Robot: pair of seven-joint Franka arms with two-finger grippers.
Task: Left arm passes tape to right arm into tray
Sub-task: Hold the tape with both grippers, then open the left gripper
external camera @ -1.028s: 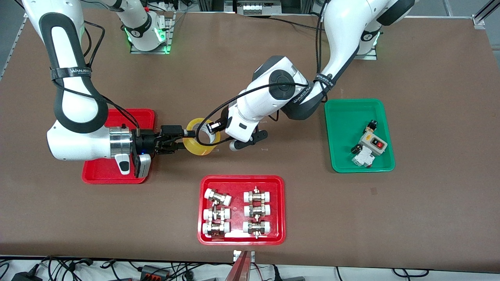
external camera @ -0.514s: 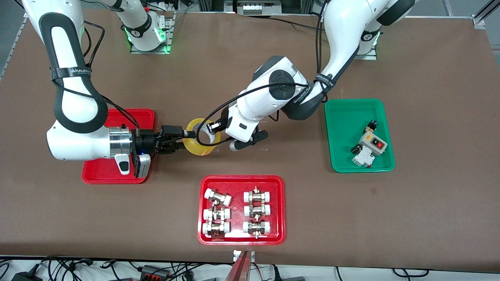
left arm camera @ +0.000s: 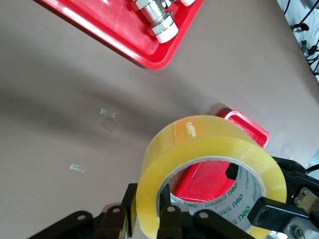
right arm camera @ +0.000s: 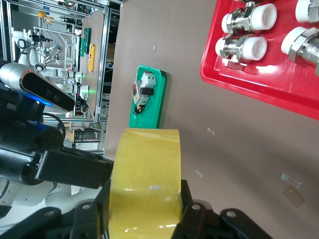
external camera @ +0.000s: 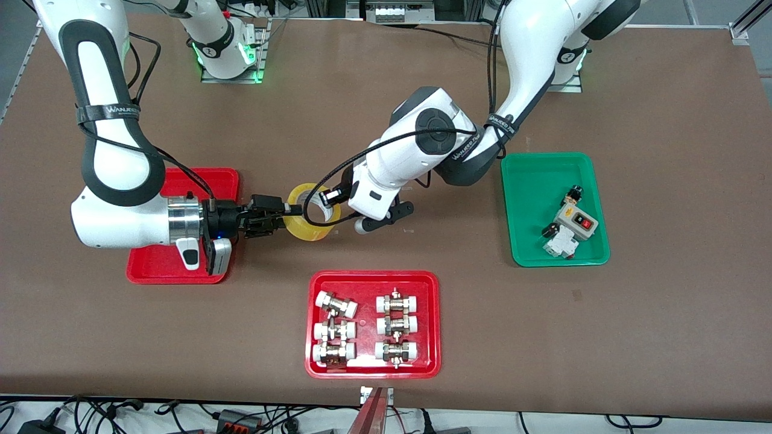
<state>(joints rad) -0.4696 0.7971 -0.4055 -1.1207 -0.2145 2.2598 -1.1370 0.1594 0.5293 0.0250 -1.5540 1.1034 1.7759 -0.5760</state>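
Note:
The yellow-amber tape (external camera: 310, 220) hangs nearly flat in the air over the bare table, between the plain red tray (external camera: 151, 272) and the tray of fittings. My left gripper (external camera: 330, 205) is shut on the roll's wall, one finger outside and one inside the core, as the left wrist view shows the gripper (left arm camera: 149, 211) on the tape (left arm camera: 209, 144). My right gripper (external camera: 283, 216) is shut across the roll's width on the side toward the plain red tray. The right wrist view shows this gripper (right arm camera: 144, 211) clamped on the tape (right arm camera: 144, 169).
A red tray of white-capped metal fittings (external camera: 374, 278) lies nearer the front camera than the tape. A green tray (external camera: 531, 199) with a switch box lies toward the left arm's end. The right arm's wrist hangs over the plain red tray.
The right gripper's fingers have drawn together onto the tape. The left gripper and the roll have stayed where they were.

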